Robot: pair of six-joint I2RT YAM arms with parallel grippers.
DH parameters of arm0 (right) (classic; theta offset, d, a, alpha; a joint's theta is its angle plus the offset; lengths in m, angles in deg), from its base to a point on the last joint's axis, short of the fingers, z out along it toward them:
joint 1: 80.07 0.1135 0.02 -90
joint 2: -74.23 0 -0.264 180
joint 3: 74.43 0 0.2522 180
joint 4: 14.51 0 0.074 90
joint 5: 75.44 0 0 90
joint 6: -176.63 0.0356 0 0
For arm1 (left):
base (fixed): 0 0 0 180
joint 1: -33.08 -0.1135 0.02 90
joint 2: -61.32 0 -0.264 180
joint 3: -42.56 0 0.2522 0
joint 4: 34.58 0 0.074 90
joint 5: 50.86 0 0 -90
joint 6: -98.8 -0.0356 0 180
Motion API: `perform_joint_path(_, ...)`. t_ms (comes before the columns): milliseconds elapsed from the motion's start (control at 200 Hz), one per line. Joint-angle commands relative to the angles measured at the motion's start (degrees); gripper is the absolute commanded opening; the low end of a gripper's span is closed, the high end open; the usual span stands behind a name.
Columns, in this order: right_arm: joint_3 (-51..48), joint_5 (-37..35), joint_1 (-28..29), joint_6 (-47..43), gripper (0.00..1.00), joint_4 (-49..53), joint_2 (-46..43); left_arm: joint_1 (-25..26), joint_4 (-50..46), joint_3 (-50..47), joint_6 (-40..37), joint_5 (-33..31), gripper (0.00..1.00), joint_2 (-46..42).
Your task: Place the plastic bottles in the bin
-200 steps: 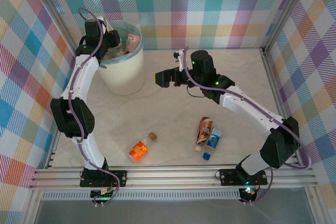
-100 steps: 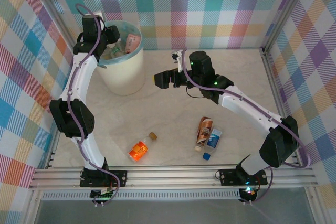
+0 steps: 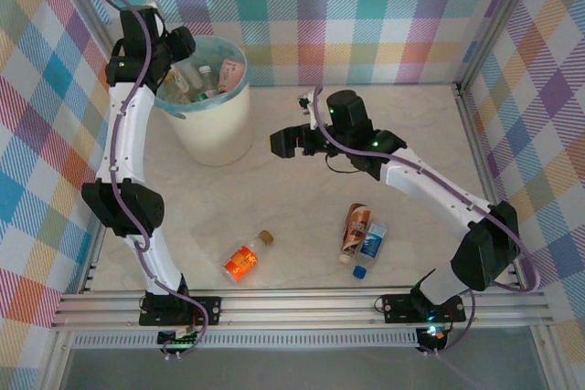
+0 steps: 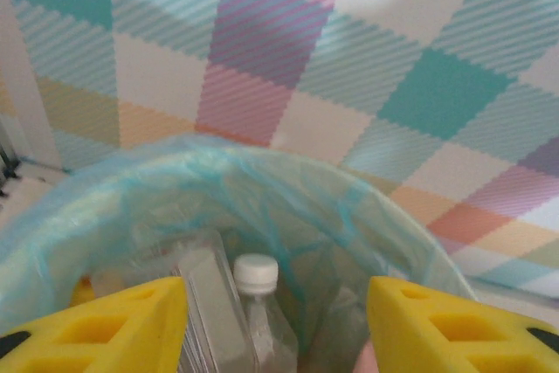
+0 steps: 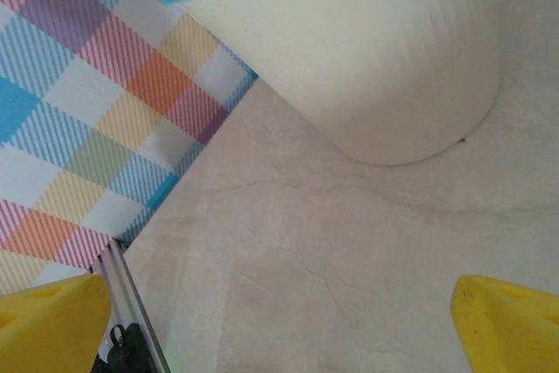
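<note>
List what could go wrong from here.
1. The brown-label bottle and blue-label bottle lie side by side, seemingly touching; gripping one may shove the other away.
2. The left gripper, open, hangs just over the bin and its bag; a finger might snag the bag.
3. The orange bottle lies on its side and may roll.

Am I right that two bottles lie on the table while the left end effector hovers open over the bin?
Not quite: the top external view shows three on the table, an orange bottle, a brown-labelled bottle and a blue-labelled bottle.
</note>
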Motion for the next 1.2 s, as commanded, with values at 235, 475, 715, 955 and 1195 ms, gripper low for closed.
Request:
perform_joint_path(235,-7.1,-20.9,0.3,2.6,0.99,24.4,-13.1,12.8,7.5,-24.5,-4.1,0.1,0.6,-22.9)
perform_joint_path(475,-19.4,-17.2,0.3,10.9,0.82,31.9,-20.5,30.1,17.2,-45.9,-10.7,0.7,0.61,-32.6)
perform_joint_path(715,-26.4,-24.1,0.3,20.5,0.88,43.1,-26.1,38.4,13.0,-54.9,-12.0,-0.6,0.62,-32.6)
perform_joint_path(955,-31.4,-23.7,0.4,25.9,0.94,47.2,-28.6,42.1,19.2,-60.4,-9.6,2.0,0.64,-31.1)
perform_joint_path(1195,-38.0,-20.7,0.3,27.9,0.91,41.7,-26.8,42.7,18.5,-57.0,-9.6,2.0,0.64,-27.0)
